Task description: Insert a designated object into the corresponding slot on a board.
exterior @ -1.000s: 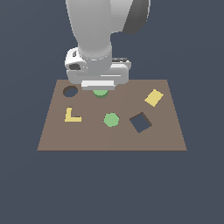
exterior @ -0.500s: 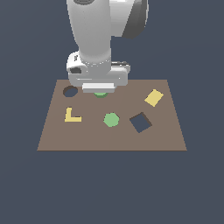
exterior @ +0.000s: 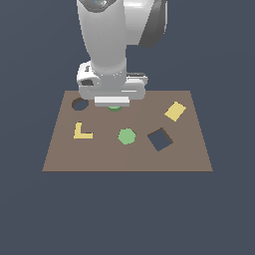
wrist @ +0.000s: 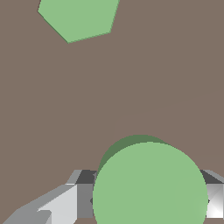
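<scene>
- We see the disc (wrist: 150, 186) filling the space between the gripper (wrist: 146, 199) fingers (wrist: 63, 203), which stand on either side of it; we read this as the fingers clasping the disc.
- In the exterior view only a green sliver of the disc (exterior: 114, 107) shows under the gripper (exterior: 112, 101), near the board's (exterior: 124, 154) far edge.
- The round hole (exterior: 80, 104) lies apart from the disc, toward the exterior view's left.
- The hexagon (exterior: 126, 136) sits near the board's middle, with the yellow L (exterior: 81, 132) on its left.
- The square hole (exterior: 160, 139) and yellow square (exterior: 175, 111) lie toward the exterior view's right.
</scene>
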